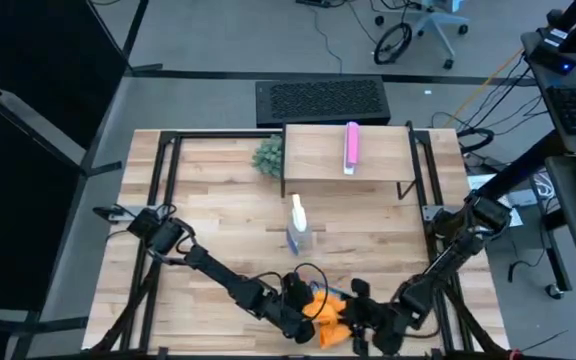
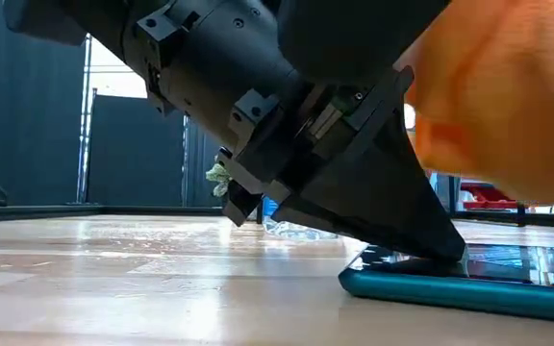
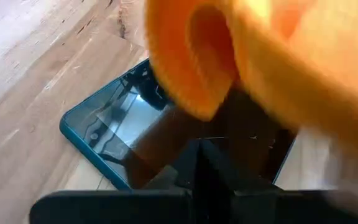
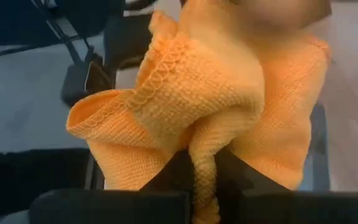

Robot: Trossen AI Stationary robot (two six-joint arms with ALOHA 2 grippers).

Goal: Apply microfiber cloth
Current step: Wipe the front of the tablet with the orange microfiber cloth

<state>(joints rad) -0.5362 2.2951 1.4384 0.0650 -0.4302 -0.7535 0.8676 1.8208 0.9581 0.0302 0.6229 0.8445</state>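
The microfiber cloth [image 1: 330, 312] is bright orange and bunched, near the table's front edge between both grippers. My right gripper [image 4: 204, 180] is shut on it. Under it lies a dark tablet [image 3: 98, 124] with a teal rim, flat on the wooden table. My left gripper [image 2: 440, 252] is shut, and its tip stands on the tablet just beside the cloth [image 3: 278, 56]. Much of the tablet is hidden by the cloth and the fingers. My left gripper presses its shut fingertips [image 3: 199, 155] down on the tablet's screen [image 2: 450, 261], slanting down from the table's left. The tablet lies flat on the table. My right gripper pinches a gathered fold of the cloth [image 4: 205, 155] between its two fingers, several layers. The rest of the cloth [image 4: 229, 93] billows beyond the fingers, above the tablet [image 2: 469, 284]. Whether it touches the screen I cannot tell.
A clear spray bottle [image 1: 298, 230] stands mid-table. Farther back, a wooden riser [image 1: 318, 160] carries a pink bar [image 1: 351, 148], with a small green plant [image 1: 268, 155] beside it. A black metal frame [image 1: 158, 180] borders the table's sides.
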